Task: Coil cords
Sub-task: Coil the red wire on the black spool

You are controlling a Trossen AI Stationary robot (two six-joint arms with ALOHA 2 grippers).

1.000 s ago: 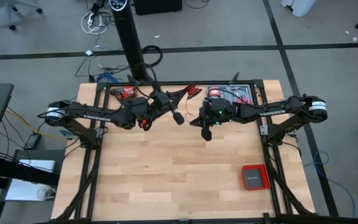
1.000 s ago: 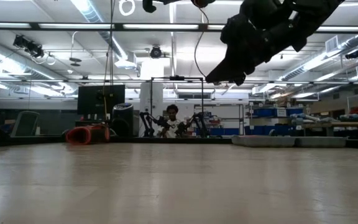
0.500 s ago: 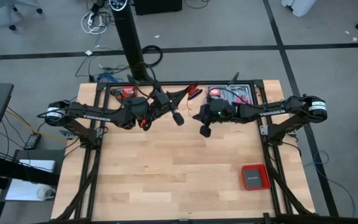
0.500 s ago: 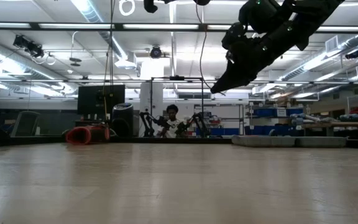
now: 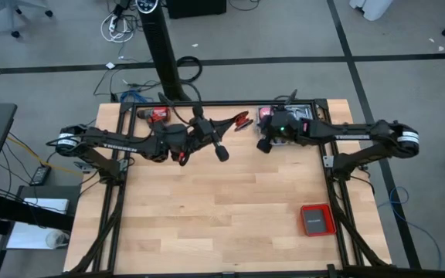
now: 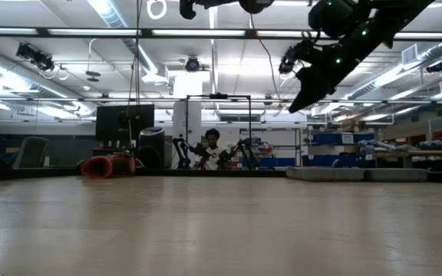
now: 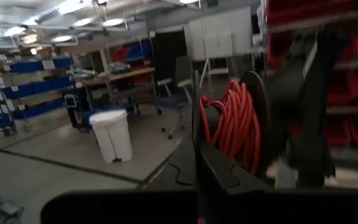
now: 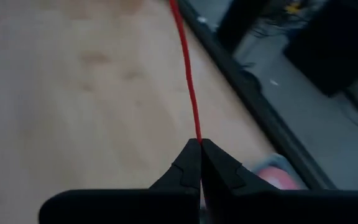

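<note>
two arms hang over the far half of the table (image 5: 207, 216), both high off the wood. the right gripper (image 8: 200, 144) has its fingers pressed together on the thin red cord (image 8: 187, 74), which runs away from the tips over the table toward the left gripper. the left gripper (image 5: 222, 152), left of it near the middle, is also closed, and what looks like a coil of the same red cord (image 7: 230, 124) sits wound just past its fingers, though i cannot tell whether they pinch a strand. the risk, as i judge it, is tension: the cord is very thin and the pinch is only at the fingertips, so a pull away from the left gripper could slip it free or drag loops off the coil. it could also snag on the drill (image 5: 155, 116) or the tray (image 5: 317, 106) at the far edge.
</note>
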